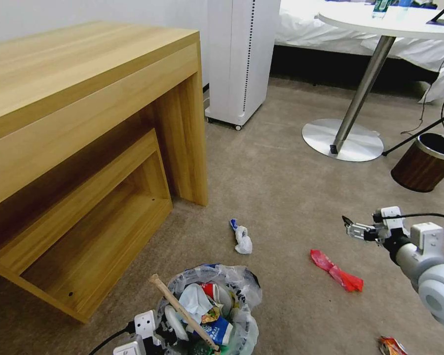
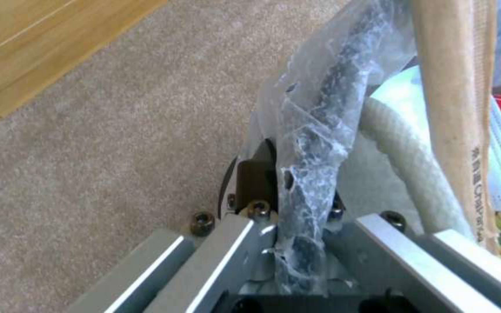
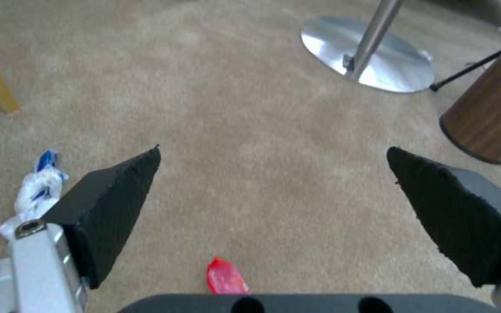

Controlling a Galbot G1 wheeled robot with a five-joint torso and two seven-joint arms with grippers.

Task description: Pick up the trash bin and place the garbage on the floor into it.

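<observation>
Left claw (image 2: 288, 226) clamping trash bin (image 1: 241, 296)

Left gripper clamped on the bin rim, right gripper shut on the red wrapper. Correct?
Not quite. The right gripper is open and empty; the right wrist view shows its fingers spread above the carpet, the red wrapper on the floor. The left gripper is shut on the trash bin rim.

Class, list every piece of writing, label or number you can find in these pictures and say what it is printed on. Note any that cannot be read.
Wooden stick's paper sleeve: small print along it, too blurred to read.
Trash bin's bag liner: black lettering, crumpled, unreadable.
Blue-white carton in the trash bin: print too small to read.
Red wrapper on the carpet: no readable text.
No text reads clearly.
</observation>
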